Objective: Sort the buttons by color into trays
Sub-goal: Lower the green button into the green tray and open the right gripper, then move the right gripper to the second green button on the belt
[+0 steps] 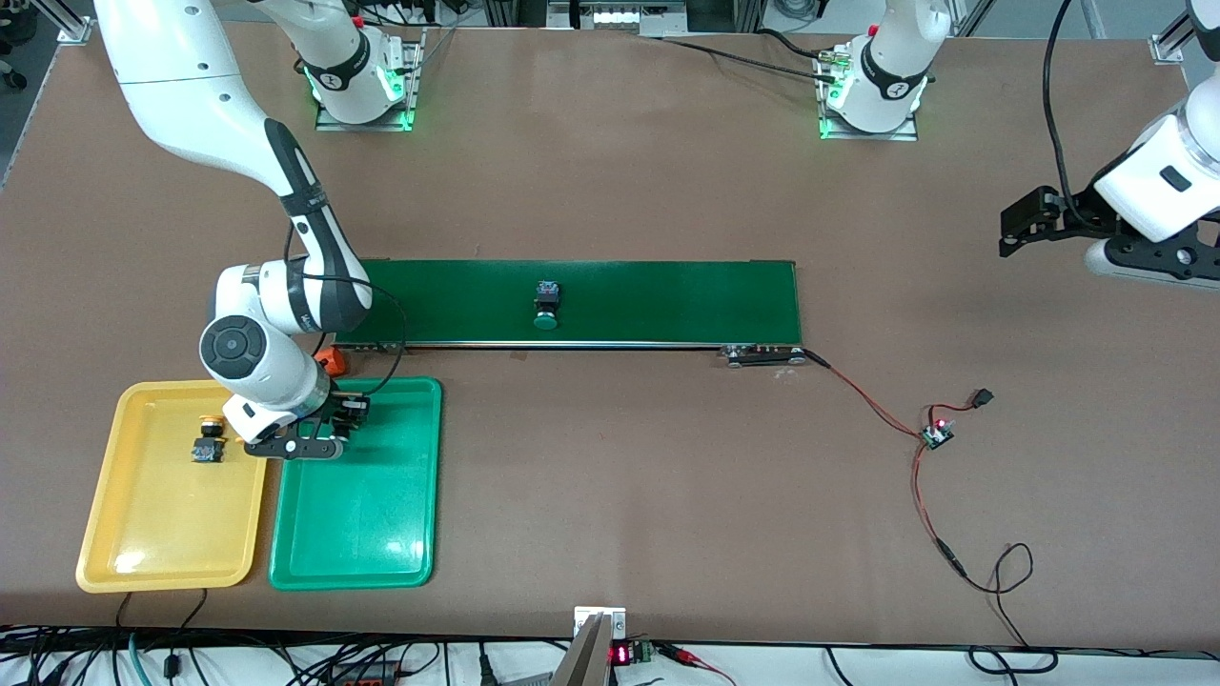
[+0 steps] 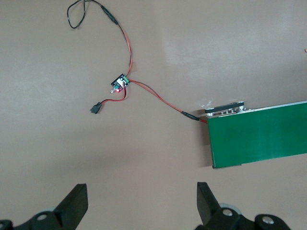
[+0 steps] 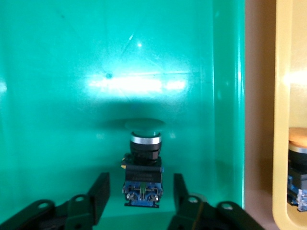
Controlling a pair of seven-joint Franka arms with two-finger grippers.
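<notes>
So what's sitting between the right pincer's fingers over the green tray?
A green-capped button, fingers standing apart on either side of it, over the green tray. The right wrist view shows it.

In the front view's left half, the right arm's wrist and gripper (image 1: 345,426) hide whatever sits between its fingers. At the right edge, the frame cuts off the left arm. In the right wrist view, the lower right edge crops the yellow-capped button (image 3: 298,170).
</notes>
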